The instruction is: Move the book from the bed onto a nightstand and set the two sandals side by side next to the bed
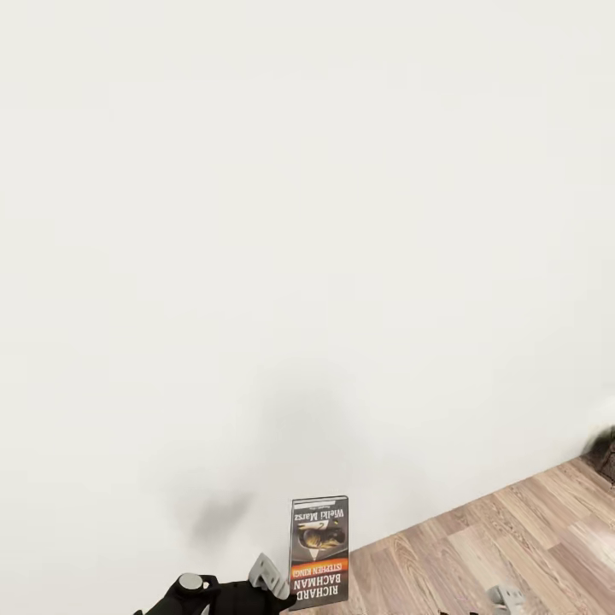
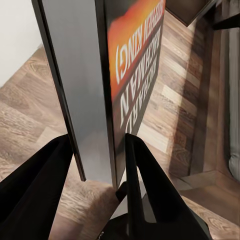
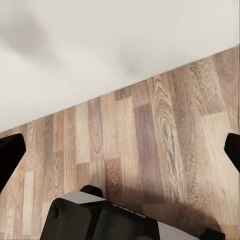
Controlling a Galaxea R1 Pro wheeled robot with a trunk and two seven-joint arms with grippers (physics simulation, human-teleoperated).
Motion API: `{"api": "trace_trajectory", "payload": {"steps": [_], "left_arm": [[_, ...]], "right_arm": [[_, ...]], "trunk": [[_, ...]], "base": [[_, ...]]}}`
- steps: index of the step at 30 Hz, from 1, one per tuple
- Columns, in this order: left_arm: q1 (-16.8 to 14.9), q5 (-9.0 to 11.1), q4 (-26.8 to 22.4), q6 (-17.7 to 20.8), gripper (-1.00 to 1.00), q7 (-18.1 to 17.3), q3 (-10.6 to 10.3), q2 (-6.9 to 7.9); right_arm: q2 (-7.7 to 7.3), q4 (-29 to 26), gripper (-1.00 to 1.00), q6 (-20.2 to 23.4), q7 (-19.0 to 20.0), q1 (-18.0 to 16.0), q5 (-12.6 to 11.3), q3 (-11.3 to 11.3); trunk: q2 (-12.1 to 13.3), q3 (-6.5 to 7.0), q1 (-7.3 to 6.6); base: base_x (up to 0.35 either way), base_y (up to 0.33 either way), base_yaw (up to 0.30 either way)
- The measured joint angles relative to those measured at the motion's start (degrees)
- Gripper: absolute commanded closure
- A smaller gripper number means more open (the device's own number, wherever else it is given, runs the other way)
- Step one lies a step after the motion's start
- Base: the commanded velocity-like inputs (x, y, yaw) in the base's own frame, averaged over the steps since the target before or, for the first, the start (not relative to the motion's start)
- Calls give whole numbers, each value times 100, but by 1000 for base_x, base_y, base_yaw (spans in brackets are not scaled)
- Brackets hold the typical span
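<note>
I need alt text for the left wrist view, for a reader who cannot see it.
A thick book, with white lettering on an orange band, stands between the two black fingers of the left claw, which is closed on its lower edge. Brown wood-plank floor lies behind it.

The book (image 1: 319,551) stands upright in the left hand (image 1: 272,583). Behind it is the wall (image 1: 307,213). The floor (image 1: 512,547) lies below, to the hand's right.

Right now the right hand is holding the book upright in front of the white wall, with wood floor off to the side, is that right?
Not quite: it is the left hand that holds the book, not the right. The head view shows it at the lower edge, and the left wrist view shows the fingers closed on the book. The rest stands: upright, before the white wall, wood floor beside.
</note>
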Motion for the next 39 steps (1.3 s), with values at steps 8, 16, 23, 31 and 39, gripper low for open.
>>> {"api": "trace_trajectory", "payload": {"steps": [8,16,23,31,39], "left_arm": [[-1,-4,1,-2,100,0,-1,3],[0,-8,1,-5,100,0,-2,3],[2,-10,1,-3,100,0,-3,3],[4,-12,1,0,100,0,-2,3],[3,-12,1,0,100,0,-1,2]], "right_arm": [[-4,0,-100,0,0,0,0,0],[-3,0,-100,0,-1,0,0,0],[-2,0,-100,0,0,0,0,0],[0,1,-100,0,-1,0,0,0],[-2,1,-100,0,-6,-1,0,0]], "trunk": [[0,-23,0],[0,-46,0],[-1,-66,-2],[0,-76,-3],[0,-76,-2]], "base": [[0,0,-258],[0,0,-259],[60,0,-256],[300,0,-89],[299,0,-4]]}}
